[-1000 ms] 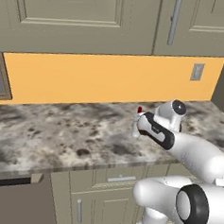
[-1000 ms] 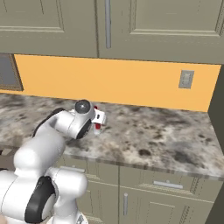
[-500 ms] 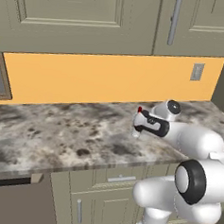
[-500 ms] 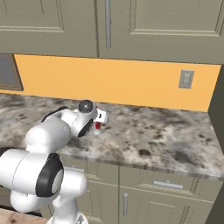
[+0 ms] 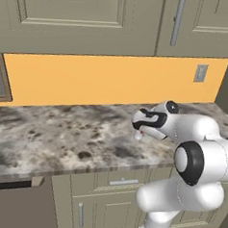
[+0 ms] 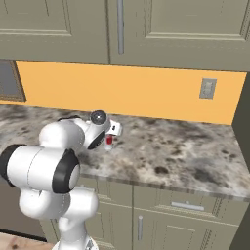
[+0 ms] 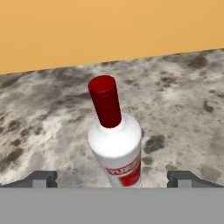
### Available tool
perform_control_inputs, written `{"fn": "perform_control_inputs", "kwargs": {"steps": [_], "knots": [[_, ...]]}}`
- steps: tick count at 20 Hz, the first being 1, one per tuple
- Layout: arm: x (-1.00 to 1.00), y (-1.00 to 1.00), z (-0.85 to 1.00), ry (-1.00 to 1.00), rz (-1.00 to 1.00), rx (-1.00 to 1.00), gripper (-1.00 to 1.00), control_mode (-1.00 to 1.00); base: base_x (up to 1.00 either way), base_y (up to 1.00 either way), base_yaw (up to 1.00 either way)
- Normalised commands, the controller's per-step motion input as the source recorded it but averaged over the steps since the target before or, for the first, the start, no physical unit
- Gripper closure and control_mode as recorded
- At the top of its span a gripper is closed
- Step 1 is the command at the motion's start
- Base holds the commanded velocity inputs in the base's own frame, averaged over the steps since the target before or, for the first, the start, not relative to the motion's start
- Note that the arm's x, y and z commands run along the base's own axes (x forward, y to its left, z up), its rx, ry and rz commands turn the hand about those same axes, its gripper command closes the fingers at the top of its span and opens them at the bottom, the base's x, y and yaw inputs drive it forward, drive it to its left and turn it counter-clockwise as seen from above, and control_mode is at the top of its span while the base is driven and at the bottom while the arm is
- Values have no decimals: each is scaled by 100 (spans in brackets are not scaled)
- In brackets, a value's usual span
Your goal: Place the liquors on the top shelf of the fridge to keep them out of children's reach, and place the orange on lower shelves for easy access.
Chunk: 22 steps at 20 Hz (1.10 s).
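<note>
Upright liquor bottle [image 7: 116,144] stands between spread jaws.

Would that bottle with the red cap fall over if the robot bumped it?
Probably. The bottle stands upright, tall and narrow, so a nudge near its red cap could tip it. Its round body would likely roll on the flat counter. It looks smooth, maybe slippery for the open gripper.

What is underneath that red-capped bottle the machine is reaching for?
The bottle stands upright on the speckled stone counter, orange wall behind it. Its base is hidden at the hand view's bottom edge, between the open gripper jaws.
</note>
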Motion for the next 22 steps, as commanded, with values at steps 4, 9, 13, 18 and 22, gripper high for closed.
{"fn": "perform_control_inputs", "kwargs": {"steps": [4,9,13,18,22], "knots": [[28,0,-14,0,1,0,-100,-100,0,0,0],[26,0,-14,0,1,0,-100,-100,0,0,0],[24,0,-14,0,1,0,-100,-100,0,0,0],[21,0,-15,0,1,0,-100,-100,0,0,0],[19,0,-17,0,0,0,-100,-100,0,0,0]]}}
